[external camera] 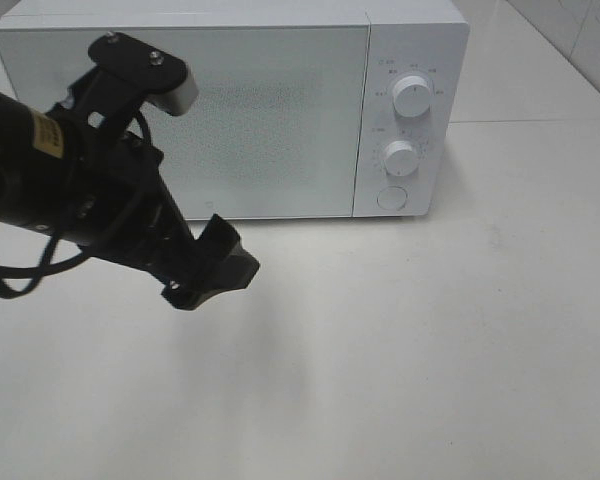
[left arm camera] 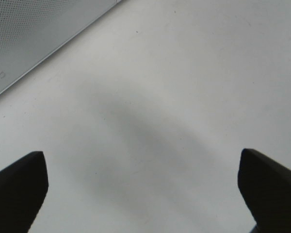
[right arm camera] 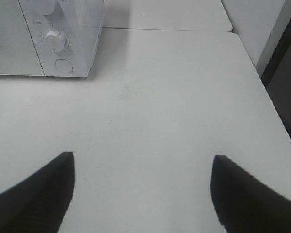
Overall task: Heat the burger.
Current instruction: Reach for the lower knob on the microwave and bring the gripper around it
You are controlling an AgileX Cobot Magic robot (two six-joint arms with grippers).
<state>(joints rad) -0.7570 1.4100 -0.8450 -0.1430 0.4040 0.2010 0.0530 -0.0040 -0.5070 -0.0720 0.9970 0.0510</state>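
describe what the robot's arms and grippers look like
The left arm is black and bulky, with a yellow label and a thin black cable looping off it. On top sits a black bracket with screws and a black end. The left gripper is black with tapering fingers. The right gripper shows only two dark wedge-shaped tips.

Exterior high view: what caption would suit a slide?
Left arm's open fingers hover empty before a closed white microwave on a white table.
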